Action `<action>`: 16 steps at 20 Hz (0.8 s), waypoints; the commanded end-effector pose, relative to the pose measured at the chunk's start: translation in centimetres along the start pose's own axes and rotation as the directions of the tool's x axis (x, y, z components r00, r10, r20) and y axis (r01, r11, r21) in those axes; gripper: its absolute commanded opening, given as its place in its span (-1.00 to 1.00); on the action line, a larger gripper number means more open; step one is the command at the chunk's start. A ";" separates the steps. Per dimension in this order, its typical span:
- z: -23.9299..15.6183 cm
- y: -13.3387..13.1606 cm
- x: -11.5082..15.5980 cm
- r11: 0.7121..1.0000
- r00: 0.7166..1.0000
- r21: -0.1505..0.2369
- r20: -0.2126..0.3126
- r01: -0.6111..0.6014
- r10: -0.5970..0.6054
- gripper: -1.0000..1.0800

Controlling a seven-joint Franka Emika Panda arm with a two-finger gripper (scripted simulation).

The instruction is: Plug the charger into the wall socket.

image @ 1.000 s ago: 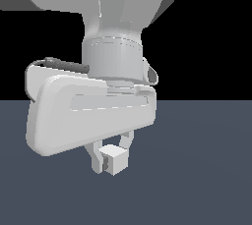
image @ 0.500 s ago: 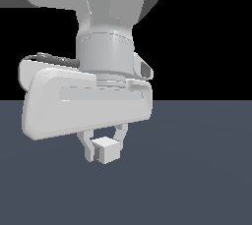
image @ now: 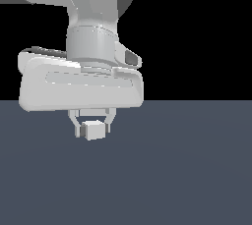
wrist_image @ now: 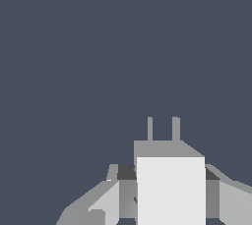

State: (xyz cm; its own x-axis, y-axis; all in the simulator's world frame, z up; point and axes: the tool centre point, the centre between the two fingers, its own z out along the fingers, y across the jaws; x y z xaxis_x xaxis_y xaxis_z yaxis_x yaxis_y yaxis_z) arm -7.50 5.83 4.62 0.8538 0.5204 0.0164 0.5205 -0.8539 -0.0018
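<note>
The charger point(image: 95, 130) is a small white cube held between the fingers of my gripper point(image: 93, 126), which is shut on it and holds it above the dark grey floor. In the wrist view the charger point(wrist_image: 170, 189) fills the space between the two fingers point(wrist_image: 106, 202), and two thin grey prongs point(wrist_image: 162, 129) stick out of its far end. The wall socket is out of view in both views.
The dark blue-grey floor point(image: 187, 170) spreads under the gripper, with black background above it. The large white hand body point(image: 81, 86) hangs right above the charger.
The arm has carried the charger toward the exterior view's left and slightly up. The grip on the charger is unchanged.
</note>
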 end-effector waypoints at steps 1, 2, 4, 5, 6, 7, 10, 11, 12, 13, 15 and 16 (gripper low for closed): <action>-0.7 -0.1 1.1 0.998 0.998 -0.001 0.000 -0.067 0.067 -1.00; -1.0 -0.1 1.6 0.996 0.996 -0.001 -0.001 -0.093 0.093 -1.00; -1.6 0.0 2.5 0.989 0.989 -0.002 -0.001 -0.146 0.146 -1.00; -1.9 0.0 2.9 0.985 0.985 -0.002 -0.001 -0.172 0.172 -1.00; -2.1 0.1 3.4 0.980 0.980 -0.003 -0.001 -0.199 0.199 -1.00; -2.4 0.2 3.8 0.974 0.974 -0.003 -0.001 -0.225 0.225 -1.00; -3.2 0.5 5.1 0.954 0.954 -0.005 -0.001 -0.298 0.298 -1.00; -3.5 0.6 5.5 0.947 0.947 -0.005 -0.001 -0.320 0.320 -1.00; -3.7 0.7 5.8 0.940 0.940 -0.006 -0.001 -0.340 0.340 -1.00; -3.9 0.9 6.1 0.933 0.933 -0.006 -0.001 -0.359 0.359 -1.00; -4.3 1.1 6.7 0.919 0.919 -0.007 -0.001 -0.393 0.393 -1.00; -4.4 1.2 7.0 0.913 0.913 -0.007 -0.001 -0.408 0.408 -1.00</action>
State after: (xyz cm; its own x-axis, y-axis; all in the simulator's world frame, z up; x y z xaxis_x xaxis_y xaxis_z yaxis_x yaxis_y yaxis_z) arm -1.42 8.31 8.87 0.9878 0.1552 0.0162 0.1552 -0.9879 -0.0013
